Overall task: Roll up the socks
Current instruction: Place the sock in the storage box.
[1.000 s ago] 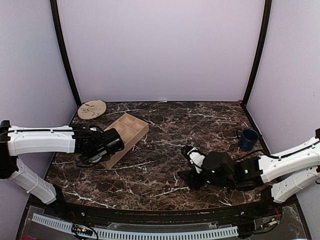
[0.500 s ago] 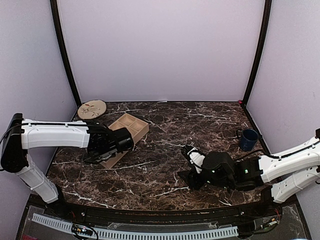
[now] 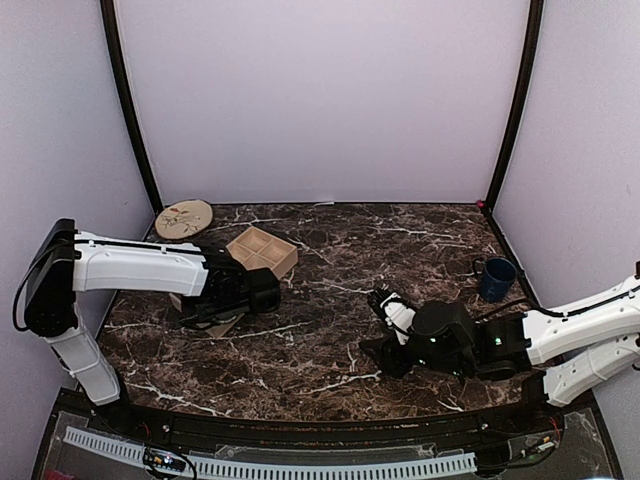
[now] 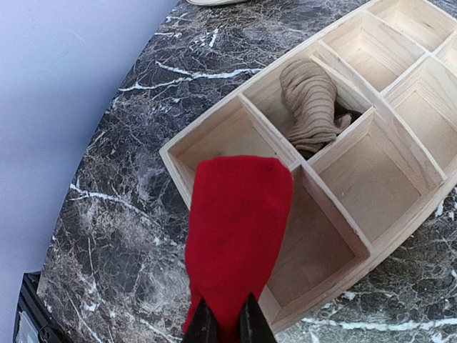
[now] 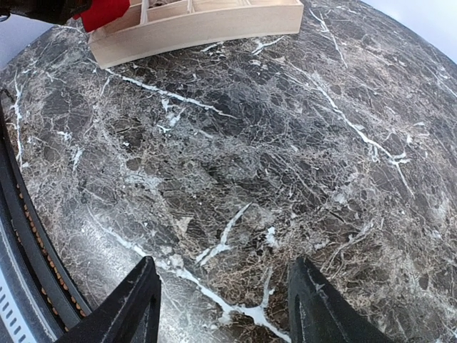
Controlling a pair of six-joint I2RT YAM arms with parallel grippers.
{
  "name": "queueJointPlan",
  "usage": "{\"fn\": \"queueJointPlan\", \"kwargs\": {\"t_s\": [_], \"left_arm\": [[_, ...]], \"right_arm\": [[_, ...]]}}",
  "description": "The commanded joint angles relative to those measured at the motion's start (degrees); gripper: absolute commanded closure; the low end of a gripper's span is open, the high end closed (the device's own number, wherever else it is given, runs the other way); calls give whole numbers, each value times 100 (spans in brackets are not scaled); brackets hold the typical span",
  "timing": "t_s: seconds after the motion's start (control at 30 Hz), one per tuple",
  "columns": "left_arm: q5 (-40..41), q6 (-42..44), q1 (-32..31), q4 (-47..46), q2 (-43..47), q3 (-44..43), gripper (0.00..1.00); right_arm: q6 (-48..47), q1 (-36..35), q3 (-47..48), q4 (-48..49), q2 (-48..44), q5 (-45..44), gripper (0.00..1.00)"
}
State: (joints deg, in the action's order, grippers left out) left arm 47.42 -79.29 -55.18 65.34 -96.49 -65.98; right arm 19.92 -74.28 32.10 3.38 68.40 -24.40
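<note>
Between lilac walls, over dark marble, left fingers pinch the red sock; right fingers gape empty.

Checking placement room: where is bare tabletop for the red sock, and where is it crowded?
Bare marble lies between the wooden tray and the right gripper, and toward the blue mug. Crowded back-left: tray, round plate, left gripper holding the red sock; tan sock inside the tray.

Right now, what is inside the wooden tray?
A tan sock lies bunched in one compartment of the wooden tray; other visible compartments look empty. The red sock in the left claw hides part of the nearest ones.
</note>
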Motion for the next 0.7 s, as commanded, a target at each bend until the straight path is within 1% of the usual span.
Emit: {"fn": "queueJointPlan", "kwargs": {"t_s": [0.0, 0.37, 0.67], "left_arm": [[112, -398, -37, 399, -86, -35, 100], [93, -343, -37, 178, -348, -49, 100], [-105, -146, -37, -253, -488, -2, 100]], "right_arm": [[-63, 66, -103, 44, -154, 43, 43], [-76, 116, -147, -58, -283, 68, 43], [-102, 143, -118, -101, -314, 83, 43]]}}
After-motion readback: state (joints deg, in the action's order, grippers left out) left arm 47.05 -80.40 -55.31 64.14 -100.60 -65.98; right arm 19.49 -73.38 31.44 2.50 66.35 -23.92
